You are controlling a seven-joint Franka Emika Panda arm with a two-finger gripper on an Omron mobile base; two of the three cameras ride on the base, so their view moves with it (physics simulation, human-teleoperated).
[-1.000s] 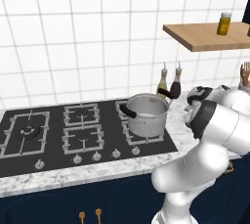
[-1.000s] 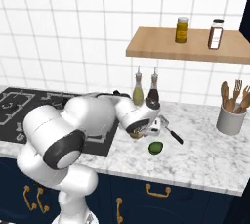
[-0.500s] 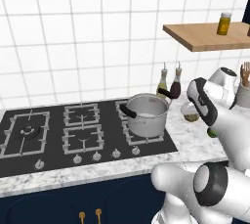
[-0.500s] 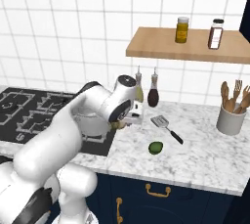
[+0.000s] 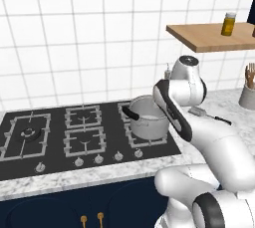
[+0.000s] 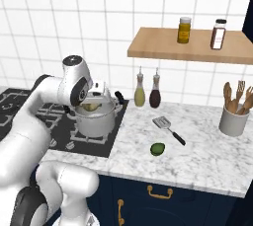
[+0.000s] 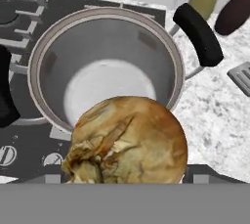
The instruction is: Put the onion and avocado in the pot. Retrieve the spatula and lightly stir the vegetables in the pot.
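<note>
My arm has swung left from the marble counter, carrying the round, papery tan onion (image 7: 128,140) over the stove. My gripper (image 6: 93,102) is closed around it and hangs directly above the shiny steel pot (image 7: 105,66), whose empty floor lies straight below. The small green avocado (image 6: 157,148) waits on the counter, well to my right.
</note>
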